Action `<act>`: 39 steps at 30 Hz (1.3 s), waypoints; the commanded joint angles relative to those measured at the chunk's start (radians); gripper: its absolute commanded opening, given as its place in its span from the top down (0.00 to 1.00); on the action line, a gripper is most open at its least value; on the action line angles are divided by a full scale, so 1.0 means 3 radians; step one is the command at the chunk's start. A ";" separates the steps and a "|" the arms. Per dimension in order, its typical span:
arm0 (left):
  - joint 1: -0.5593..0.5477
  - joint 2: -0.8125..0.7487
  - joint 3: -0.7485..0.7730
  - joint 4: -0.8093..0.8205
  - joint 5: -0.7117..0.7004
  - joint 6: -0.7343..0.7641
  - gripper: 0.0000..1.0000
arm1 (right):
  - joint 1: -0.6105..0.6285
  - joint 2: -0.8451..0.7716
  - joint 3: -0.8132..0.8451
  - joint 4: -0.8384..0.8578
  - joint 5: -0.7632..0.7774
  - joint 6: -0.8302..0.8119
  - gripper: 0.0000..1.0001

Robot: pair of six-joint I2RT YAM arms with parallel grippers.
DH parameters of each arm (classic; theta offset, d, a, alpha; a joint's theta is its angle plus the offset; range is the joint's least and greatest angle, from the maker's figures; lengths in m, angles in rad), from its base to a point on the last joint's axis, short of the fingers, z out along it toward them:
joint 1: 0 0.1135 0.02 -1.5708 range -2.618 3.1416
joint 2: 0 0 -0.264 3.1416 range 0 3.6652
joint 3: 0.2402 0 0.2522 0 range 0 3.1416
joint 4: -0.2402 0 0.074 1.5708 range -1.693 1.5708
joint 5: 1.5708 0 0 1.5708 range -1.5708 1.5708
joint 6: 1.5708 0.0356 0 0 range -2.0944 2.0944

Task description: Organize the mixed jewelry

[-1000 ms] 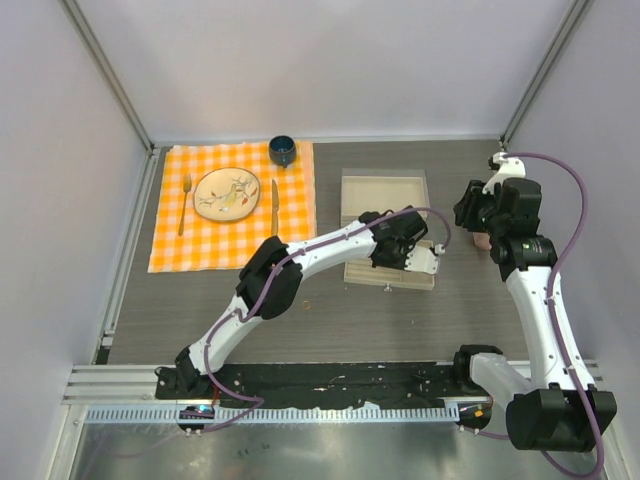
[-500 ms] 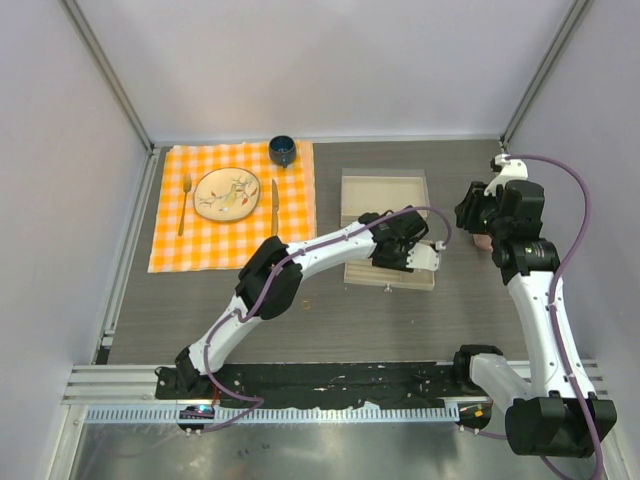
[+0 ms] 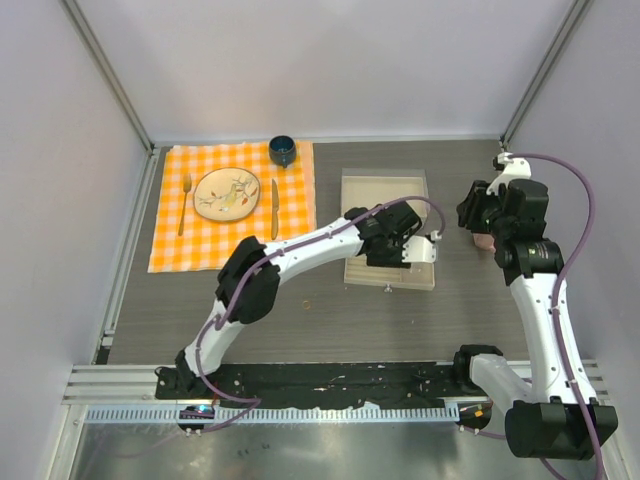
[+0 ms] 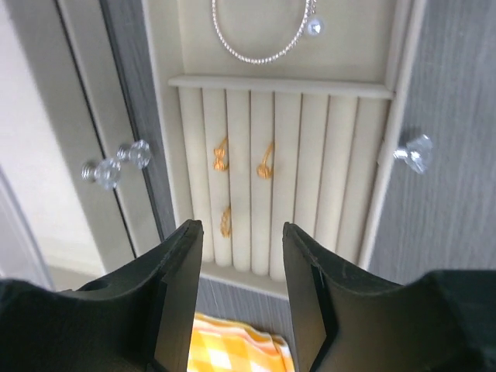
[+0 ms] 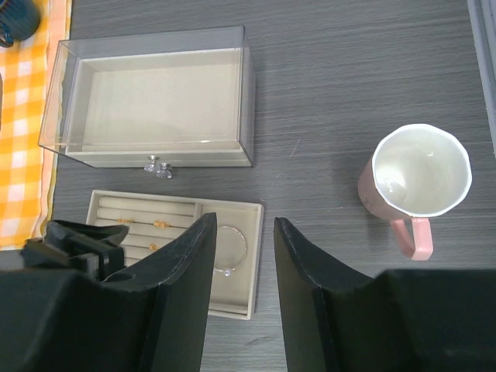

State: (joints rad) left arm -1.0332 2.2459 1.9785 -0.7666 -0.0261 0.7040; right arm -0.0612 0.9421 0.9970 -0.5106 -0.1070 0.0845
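Mixed jewelry (image 4: 265, 161) sits in the beige tray (image 4: 279, 81), except one gold piece on the table in front of it and to its left: three gold pieces (image 4: 221, 155) tucked in the slots of the tray's ribbed section, silver hoop (image 4: 256, 60) lying flat in the plain compartment past the divider ridge. Left gripper (image 4: 242, 229) hangs over the ribbed end of the tray, jaws parted about halfway, nothing between them and nothing held. Gold pieces in the tray lie just ahead of its fingertips, inside the gap's line; the nearest one is close to the tip on the left of the wrist view, not touching. Hoop is farther out, beyond the ridge. Right gripper (image 5: 244, 225) is off the tray's right side, well apart from it, jaws parted, empty. Left wrist view resolves the separate gold pieces and which slots they occupy, plus a clear bead (image 4: 314, 28) on the hoop and glass knobs (image 4: 116, 164) beside the tray. Right wrist view shows what that one misses: the whole tray outline, the clear-lidded box (image 5: 151, 105) just behind the tray, and a pink mug (image 5: 418, 182) to the tray's right. Top view gives both arms' placement, but the jewelry in the tray is too small to make out there.
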 commanded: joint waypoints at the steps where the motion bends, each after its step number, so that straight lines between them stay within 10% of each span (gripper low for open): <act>1: -0.0002 -0.0588 -0.0244 -0.0001 0.0020 -0.0214 0.50 | -0.0016 -0.0057 0.0174 0.0010 0.0014 -0.0021 0.59; 20: 0.0586 -0.2634 -0.3291 0.0627 0.0439 -0.0654 0.45 | -0.0011 0.0301 0.0051 0.0112 -0.0543 -0.0016 0.48; 39: 0.0586 -0.2164 -0.3236 0.0842 0.0783 -0.1139 0.52 | -0.0016 0.0373 0.0036 0.0035 -0.0497 -0.0118 0.49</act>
State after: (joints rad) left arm -0.8570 1.5871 0.9756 -0.5476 0.1852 0.4133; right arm -0.0612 1.0714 1.0039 -0.5205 -0.2562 0.0624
